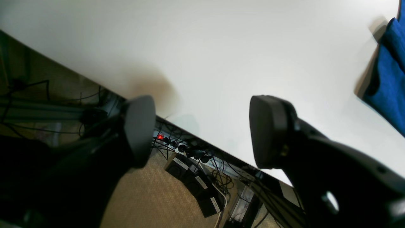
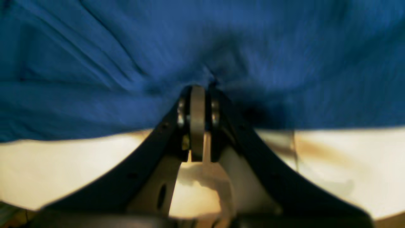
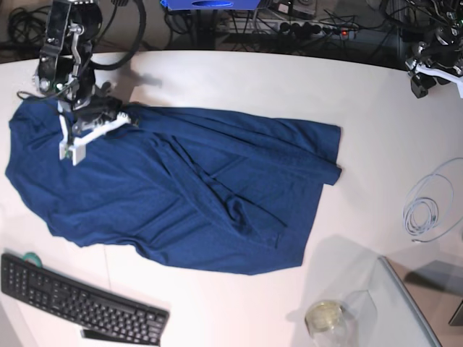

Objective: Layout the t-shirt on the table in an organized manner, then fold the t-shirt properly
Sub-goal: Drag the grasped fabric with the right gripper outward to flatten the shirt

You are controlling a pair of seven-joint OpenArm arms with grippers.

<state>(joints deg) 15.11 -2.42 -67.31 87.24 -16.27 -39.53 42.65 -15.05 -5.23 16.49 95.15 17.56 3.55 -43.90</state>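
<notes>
white bench (image 3: pixel 239 79) carries a rumpled t-shirt (image 3: pixel 181 195); keyboard (image 3: pixel 79 303), coiled cable (image 3: pixel 428 206) and jar (image 3: pixel 323 316) surround it. right gripper (image 2: pixel 202 90) pinches the shirt; left gripper (image 1: pixel 199 129) gapes wide, empty.

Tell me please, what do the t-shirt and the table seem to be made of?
The t-shirt: soft knit fabric, probably cotton, matte dark blue; it lies in loose folds and wrinkles. The table: hard, smooth white top, perhaps laminate; it shows a faint sheen and soft shadows, with no grain visible.
</notes>
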